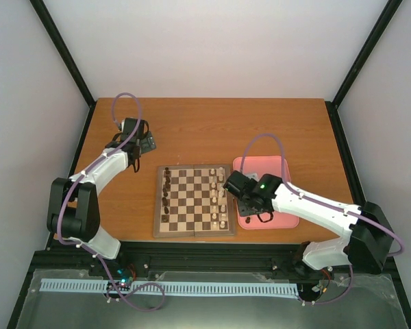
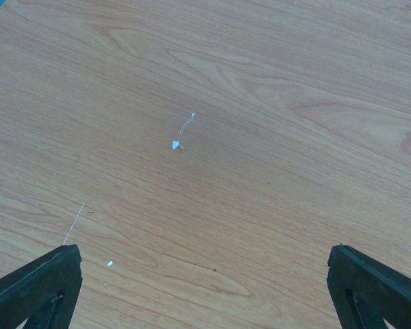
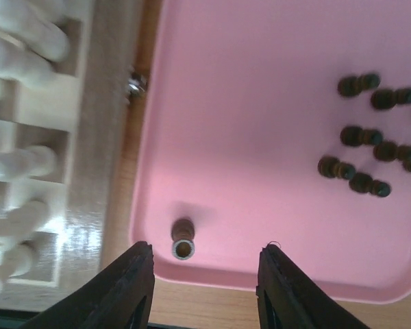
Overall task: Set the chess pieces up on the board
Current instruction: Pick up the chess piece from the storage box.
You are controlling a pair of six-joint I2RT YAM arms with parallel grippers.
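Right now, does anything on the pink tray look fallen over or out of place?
No. One dark piece stands upright, its top showing, alone in the pink tray corner nearest the board, apart from the other dark pieces scattered across the tray.

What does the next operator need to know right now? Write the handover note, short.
Left gripper: open, empty, over bare table, away from the board.
Right gripper: open, empty, over the pink tray, near its board-side edge.
Done: a column of dark pieces stands along the board's left side; white pieces stand on its right side.
Left to do: a lone dark piece stands just ahead of the right gripper, and a cluster lies further across the tray. All need placing on the board.
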